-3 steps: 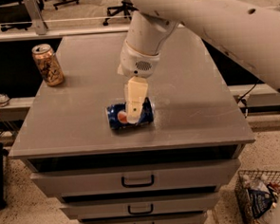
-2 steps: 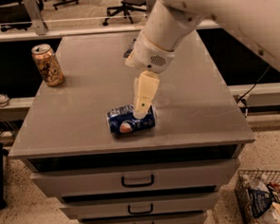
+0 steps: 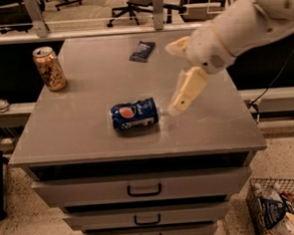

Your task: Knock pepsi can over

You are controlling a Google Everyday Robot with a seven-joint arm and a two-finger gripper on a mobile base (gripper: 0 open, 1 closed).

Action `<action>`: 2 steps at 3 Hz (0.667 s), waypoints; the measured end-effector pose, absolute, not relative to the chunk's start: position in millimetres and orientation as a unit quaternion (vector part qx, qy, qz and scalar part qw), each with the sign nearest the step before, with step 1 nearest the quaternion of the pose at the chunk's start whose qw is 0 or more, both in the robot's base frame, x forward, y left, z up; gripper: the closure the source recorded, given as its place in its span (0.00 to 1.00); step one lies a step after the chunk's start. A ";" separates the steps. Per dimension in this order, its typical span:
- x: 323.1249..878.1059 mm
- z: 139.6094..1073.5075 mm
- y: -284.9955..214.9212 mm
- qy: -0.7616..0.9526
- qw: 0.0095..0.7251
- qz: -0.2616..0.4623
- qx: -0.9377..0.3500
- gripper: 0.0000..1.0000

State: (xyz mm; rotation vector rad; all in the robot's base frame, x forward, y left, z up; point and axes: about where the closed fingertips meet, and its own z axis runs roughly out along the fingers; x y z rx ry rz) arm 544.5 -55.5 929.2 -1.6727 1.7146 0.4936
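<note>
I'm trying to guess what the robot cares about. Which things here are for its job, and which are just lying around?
For the job:
pepsi can, lying on its side on the cabinet top
gripper, close by the can's right end

Just lying about:
gold can, upright at the back left
dark blue packet, flat at the back
wire basket, on the floor

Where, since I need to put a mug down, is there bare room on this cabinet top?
Bare: the front-left corner, between the tan can and the toppled pepsi can; the back strip between the tan can and the snack packet; the front-right corner. Crowded: the centre, where the claw hangs just beside the pepsi can.
</note>
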 end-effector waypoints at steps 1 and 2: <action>544.9 955.5 -98.3 0.659 0.413 0.199 -0.597 0.00; 540.5 967.1 -114.9 0.659 0.437 0.206 -0.576 0.00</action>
